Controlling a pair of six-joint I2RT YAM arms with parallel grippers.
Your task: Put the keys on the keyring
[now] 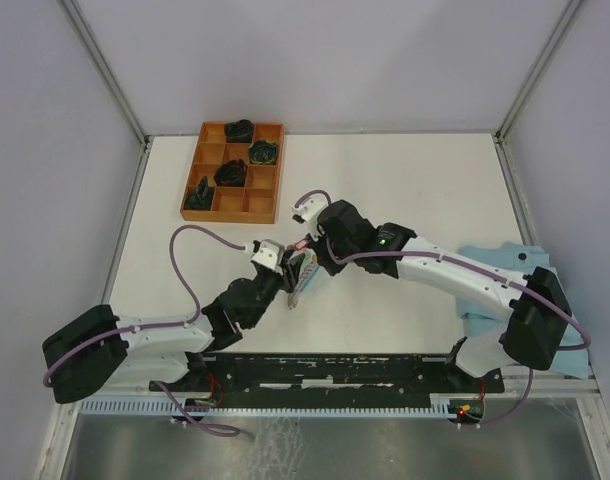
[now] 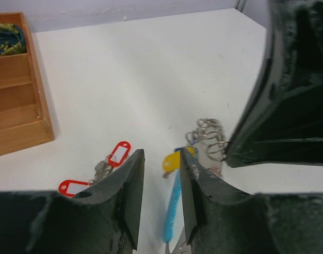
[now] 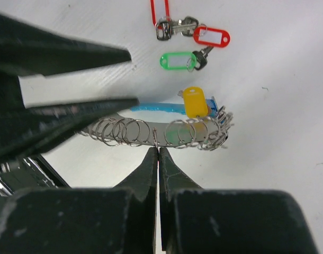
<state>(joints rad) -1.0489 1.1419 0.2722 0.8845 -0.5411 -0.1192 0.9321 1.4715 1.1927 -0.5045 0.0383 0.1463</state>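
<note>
The keyring (image 3: 151,131) is a loop of silver rings with a light-blue sleeve (image 3: 156,108) and a yellow tag (image 3: 195,101). My right gripper (image 3: 158,149) is shut on one small silver ring of it and holds it off the table. My left gripper (image 2: 161,153) is open, with its fingers on either side of the blue sleeve (image 2: 173,206). Loose keys lie on the table just beyond: two with red tags (image 3: 212,36) and one with a green tag (image 3: 176,61). The red tags (image 2: 119,152) also show in the left wrist view. Both grippers meet at mid-table (image 1: 300,268).
A wooden compartment tray (image 1: 275,170) holding dark bundles stands at the back left and also shows in the left wrist view (image 2: 39,114). A light-blue cloth (image 1: 490,258) lies at the right edge, under the right arm. The right gripper's black body (image 2: 288,106) fills the right of the left wrist view.
</note>
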